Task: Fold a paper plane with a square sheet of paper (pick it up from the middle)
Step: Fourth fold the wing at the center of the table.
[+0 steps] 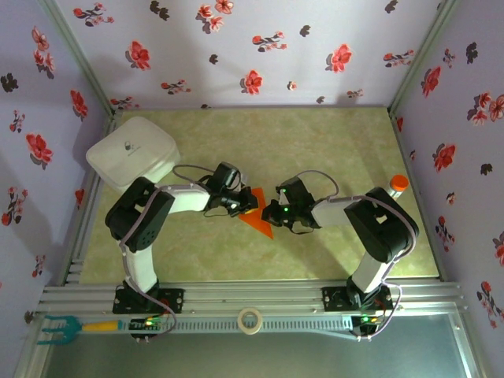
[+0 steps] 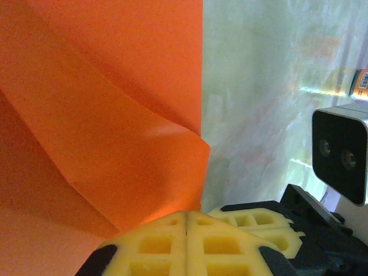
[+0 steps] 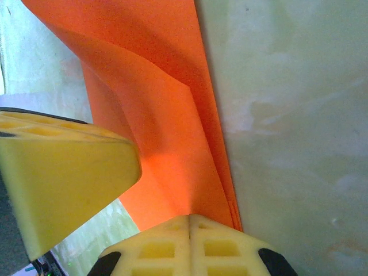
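The square sheet of paper (image 1: 260, 223) is bright orange and folded into a pointed wedge with layered flaps, lying at the table's middle with its tip toward the near edge. My left gripper (image 1: 249, 206) is at its left side and my right gripper (image 1: 273, 211) at its right side, almost touching each other. In the left wrist view the shut left gripper (image 2: 187, 214) rests its tips on the paper (image 2: 115, 115), beside a raised flap. In the right wrist view the shut right gripper (image 3: 190, 217) sits on the paper (image 3: 155, 115) near its layered edge. The paper passes beneath both pairs of tips.
A white lidded box (image 1: 131, 152) stands at the back left. A small orange-capped bottle (image 1: 399, 183) is at the right edge. A tape roll (image 1: 250, 320) and a green-and-yellow tool (image 1: 63, 327) lie on the front rail. Flowered walls enclose the table.
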